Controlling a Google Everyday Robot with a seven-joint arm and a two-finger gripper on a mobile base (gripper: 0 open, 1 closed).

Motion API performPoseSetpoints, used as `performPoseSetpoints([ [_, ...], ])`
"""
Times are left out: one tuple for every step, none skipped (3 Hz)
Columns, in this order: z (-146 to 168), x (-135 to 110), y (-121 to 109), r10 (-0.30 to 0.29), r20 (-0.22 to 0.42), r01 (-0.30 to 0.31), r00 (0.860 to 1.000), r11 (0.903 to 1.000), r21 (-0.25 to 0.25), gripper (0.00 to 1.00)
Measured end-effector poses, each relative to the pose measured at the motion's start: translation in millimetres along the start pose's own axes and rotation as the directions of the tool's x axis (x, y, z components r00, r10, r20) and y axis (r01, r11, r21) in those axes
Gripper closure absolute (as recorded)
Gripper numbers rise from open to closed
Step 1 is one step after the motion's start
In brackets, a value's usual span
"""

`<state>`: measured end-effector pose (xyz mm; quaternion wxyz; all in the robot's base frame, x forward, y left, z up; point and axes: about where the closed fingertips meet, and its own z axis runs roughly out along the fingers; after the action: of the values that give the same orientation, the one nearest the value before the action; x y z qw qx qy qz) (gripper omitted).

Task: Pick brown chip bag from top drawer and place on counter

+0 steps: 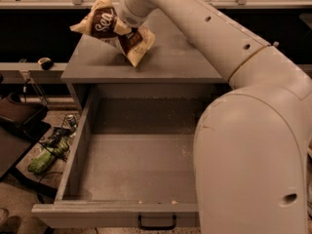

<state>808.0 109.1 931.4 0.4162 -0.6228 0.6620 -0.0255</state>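
The brown chip bag (109,26), dark brown in the middle with cream ends, hangs tilted over the back left of the counter (180,57). Its lower corner is at or just above the counter surface. My gripper (126,30) is at the end of the white arm that reaches in from the right, and it is opening at the bag's middle. The top drawer (73,155) is pulled wide open below the counter and holds nothing. Its black pull handle (156,223) is on the front panel.
My large white arm (253,130) covers the right side of the counter and drawer. A green bag (41,160) and cables lie on the floor at the left. A pale ledge with metal posts (48,4) runs along the back.
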Motion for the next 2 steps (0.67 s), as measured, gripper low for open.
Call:
performPoseSetpoints([
  [0.0,0.0,0.0,0.000,0.000,0.000,1.000,1.0000,0.000,0.50],
  [0.1,0.0,0.0,0.000,0.000,0.000,1.000,1.0000,0.000,0.26],
])
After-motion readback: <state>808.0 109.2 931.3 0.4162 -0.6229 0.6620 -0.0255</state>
